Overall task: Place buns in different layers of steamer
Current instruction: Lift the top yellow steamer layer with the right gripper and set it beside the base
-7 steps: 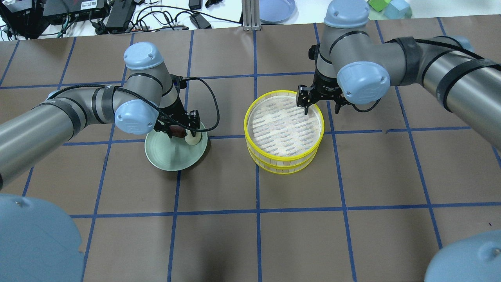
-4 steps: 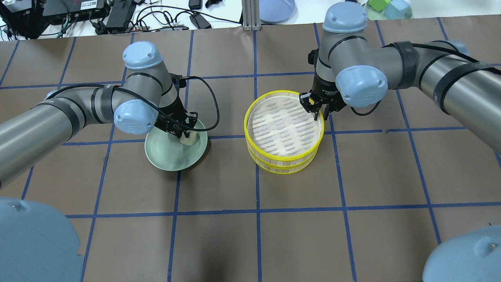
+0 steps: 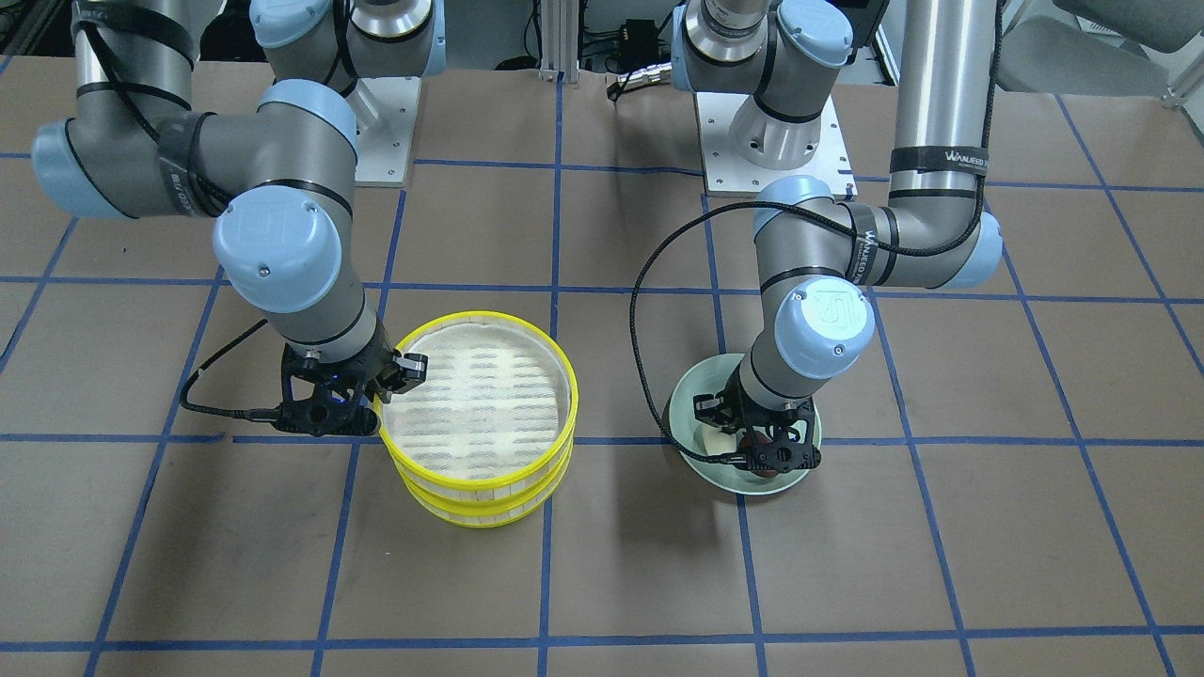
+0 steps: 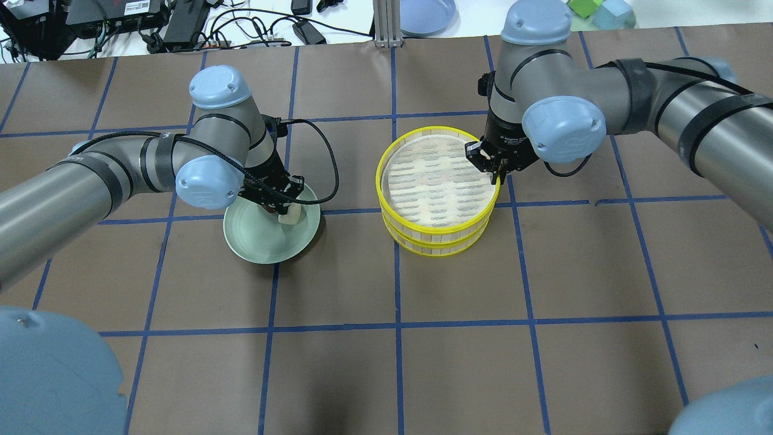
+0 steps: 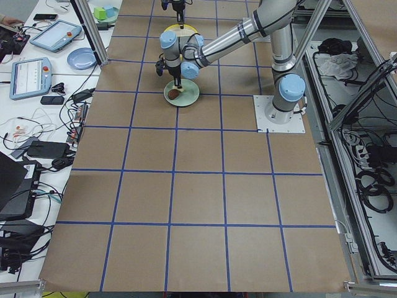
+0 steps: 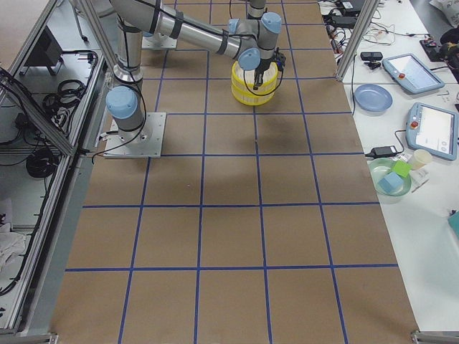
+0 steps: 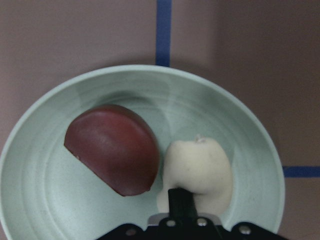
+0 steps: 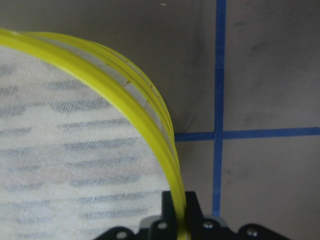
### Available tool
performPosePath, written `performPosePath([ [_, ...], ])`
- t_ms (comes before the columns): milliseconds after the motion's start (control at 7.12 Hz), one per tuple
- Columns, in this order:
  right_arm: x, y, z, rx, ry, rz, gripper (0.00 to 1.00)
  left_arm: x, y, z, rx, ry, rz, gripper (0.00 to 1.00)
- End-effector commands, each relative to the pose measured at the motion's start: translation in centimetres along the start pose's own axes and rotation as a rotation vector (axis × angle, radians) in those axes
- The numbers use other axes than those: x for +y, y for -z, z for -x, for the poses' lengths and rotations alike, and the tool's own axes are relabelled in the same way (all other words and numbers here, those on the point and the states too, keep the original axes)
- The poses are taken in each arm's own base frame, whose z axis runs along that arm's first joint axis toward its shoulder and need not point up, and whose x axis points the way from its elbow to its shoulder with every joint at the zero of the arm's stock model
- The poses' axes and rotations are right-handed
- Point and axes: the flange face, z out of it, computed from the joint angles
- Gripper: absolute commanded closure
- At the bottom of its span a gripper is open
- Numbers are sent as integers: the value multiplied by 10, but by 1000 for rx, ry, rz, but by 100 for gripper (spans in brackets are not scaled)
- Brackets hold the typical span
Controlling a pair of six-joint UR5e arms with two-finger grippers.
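Observation:
Two steamer layers stand stacked mid-table, the top layer (image 4: 435,181) on the lower layer (image 4: 438,246); both mesh floors that show are bare. My right gripper (image 4: 495,172) is shut on the top layer's yellow rim (image 8: 150,117) at its right side. The pale green plate (image 4: 256,244) holds the cream-white bun (image 7: 197,167) and the dark reddish-brown bun (image 7: 112,147), side by side and touching. My left gripper (image 4: 281,208) is low over the plate and shut on the cream-white bun (image 4: 292,215), its finger (image 7: 182,205) pressed against the bun's near edge.
A blue plate (image 4: 426,13), green and blue blocks (image 4: 601,12) and cables with electronics (image 4: 181,24) lie on the white bench beyond the table's far edge. The brown table (image 4: 398,362) carries a blue tape grid.
My right gripper closed on the top layer's rim, and the steamer shifted slightly away from me. My left gripper closed on the cream-white bun.

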Motion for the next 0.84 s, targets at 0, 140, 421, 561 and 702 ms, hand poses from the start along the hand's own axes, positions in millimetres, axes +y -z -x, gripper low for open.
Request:
performPosePath([
  [0,41,69,-13,-13,-8,1,100,-1,3,0,1,0,-9,100],
  [140,62,99,-21,-14,-12,16,100,-2,5,0,4,3,-9,100],
  [421,78,149,-75,-30,-43,-16,100,0,2,1,3,5,1,58],
  [561,78,158,-109,-34,-50,-32,100,1,2,1,3,5,3,54],
  [702,78,166,-143,-33,-5,-55,100,1,2,0,5,7,3,44],
])
